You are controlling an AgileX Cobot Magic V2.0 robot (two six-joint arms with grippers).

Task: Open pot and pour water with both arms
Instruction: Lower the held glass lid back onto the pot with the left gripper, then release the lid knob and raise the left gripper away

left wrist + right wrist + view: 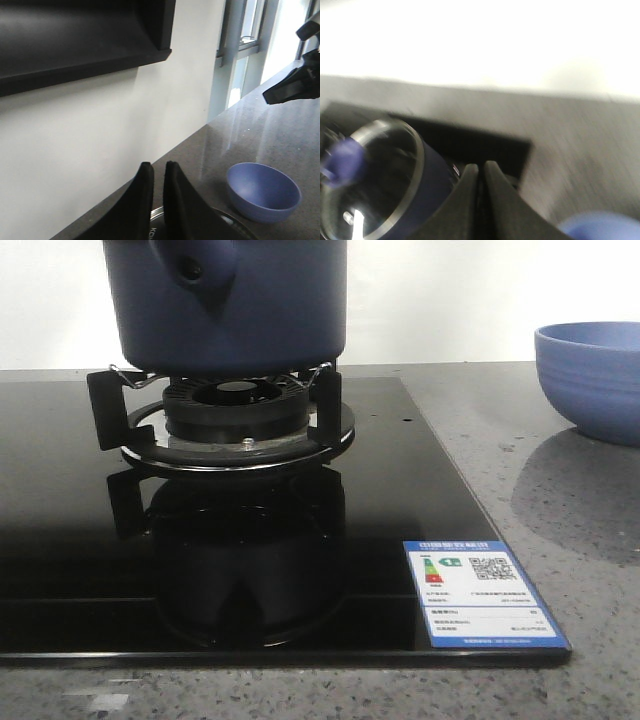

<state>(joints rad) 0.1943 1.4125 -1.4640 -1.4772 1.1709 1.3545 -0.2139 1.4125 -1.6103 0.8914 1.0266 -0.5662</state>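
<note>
Navy pot sits on the burner grate, lid on. Light-blue bowl at 3 o'clock near the counter edge w/ open countertop between. Both grippers, left and right, fingers pressed together, holding nothing.

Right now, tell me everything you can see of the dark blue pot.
The pot is large, round and dark navy with smooth matte sides and a rounded handle stub with a small hole facing the front camera. It sits upright on the black burner grate of the glass cooktop. The blurred right wrist view shows a glass lid, metal-rimmed with a blue knob, still on. Neither gripper touches it.
</note>
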